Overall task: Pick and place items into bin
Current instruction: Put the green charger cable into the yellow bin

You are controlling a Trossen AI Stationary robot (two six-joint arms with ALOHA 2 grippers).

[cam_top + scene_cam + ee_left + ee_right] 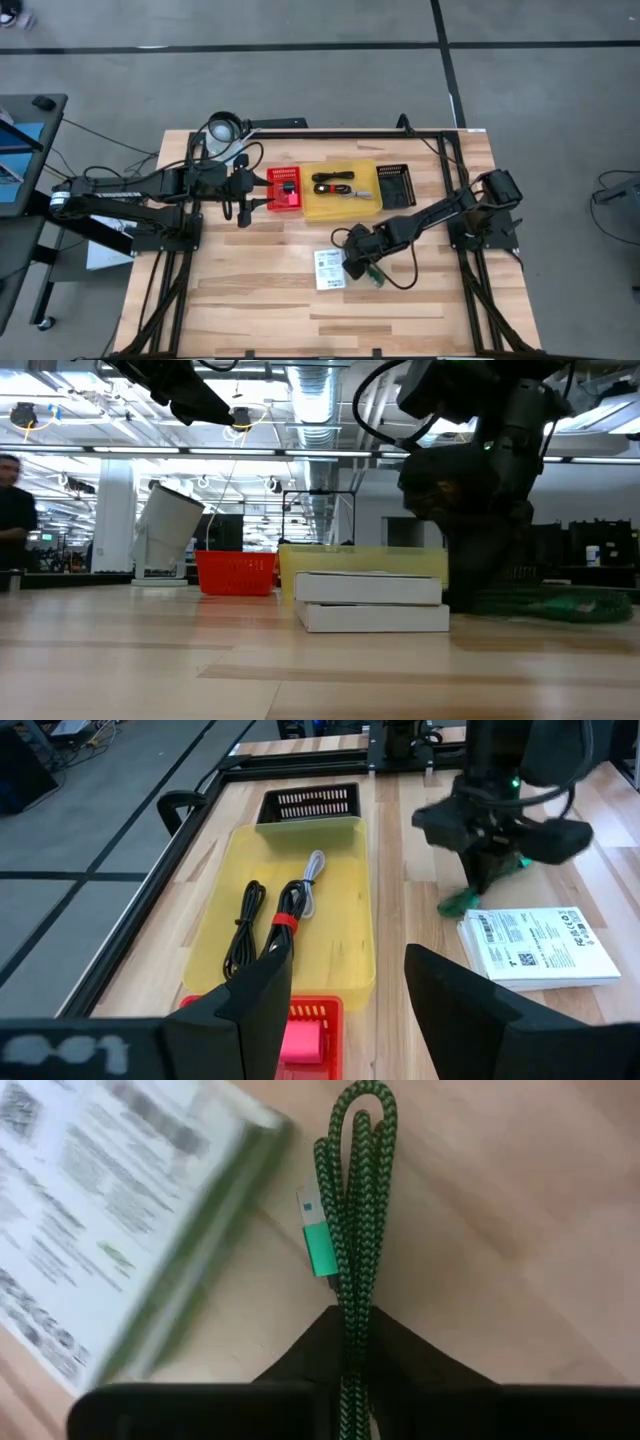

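My right gripper is down at the table beside the flat white printed packet, shut on a green braided cable folded into a slim bundle. My left gripper hangs open above the red bin. The yellow bin holds a coiled black cable with a red tie and a thin silver cable. A small black piece lies in the red bin. The packet rests flat on the wood. My right gripper pinches the green cable bundle between its two fingers, near one end of the folded strands, coming from above with the fingers across the bundle. The looped end and green plug reach out ahead, seemingly lying on the wood.
A black slotted bin sits to the right of the yellow bin. A white lamp-like device stands at the far left of the table. A black frame rail runs along the far edge. Bare wood lies near me.
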